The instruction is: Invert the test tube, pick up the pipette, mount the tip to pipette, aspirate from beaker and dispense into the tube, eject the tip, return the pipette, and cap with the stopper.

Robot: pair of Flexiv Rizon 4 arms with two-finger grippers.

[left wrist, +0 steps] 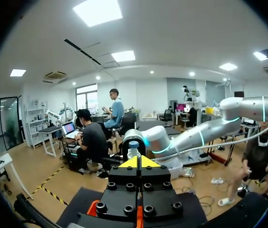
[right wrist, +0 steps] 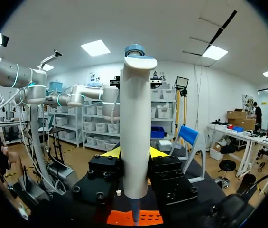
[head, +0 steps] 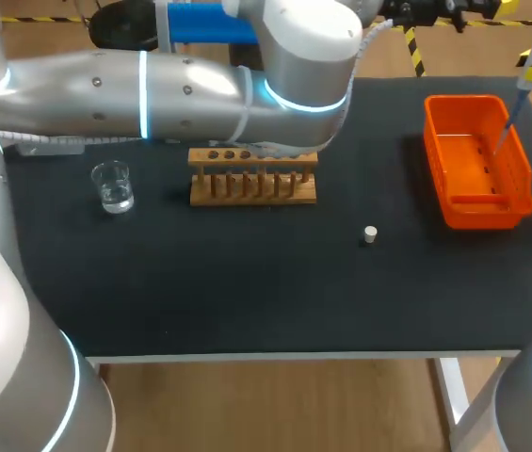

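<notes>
Pipette [right wrist: 134, 118] being gripped between jaws of right gripper [right wrist: 134, 153], tip [head: 506, 127] below them over orange bin [head: 522, 160] | jaws of left gripper [left wrist: 137, 162] being held closed, empty | tip-mounting judged; left gripper's press on pipette top being called for

Black table [head: 247, 292]. Orange basket [head: 525, 169]. Light brown wooden rack [head: 252, 177]. Clear glass beaker [head: 113, 185]. Off-white stopper [head: 370, 234]. White pipette [right wrist: 135, 123], blue cap on top. Silver-white left arm [head: 87, 94], glowing cyan rings. Black left gripper [left wrist: 138, 164] and right gripper [right wrist: 134, 153], yellow tips.

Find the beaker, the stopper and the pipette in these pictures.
beaker [head: 113, 185]: head view, on its clear glass wall.
stopper [head: 370, 234]: head view, on its pale side.
pipette [right wrist: 136, 128]: right wrist view, on its white body.
</notes>
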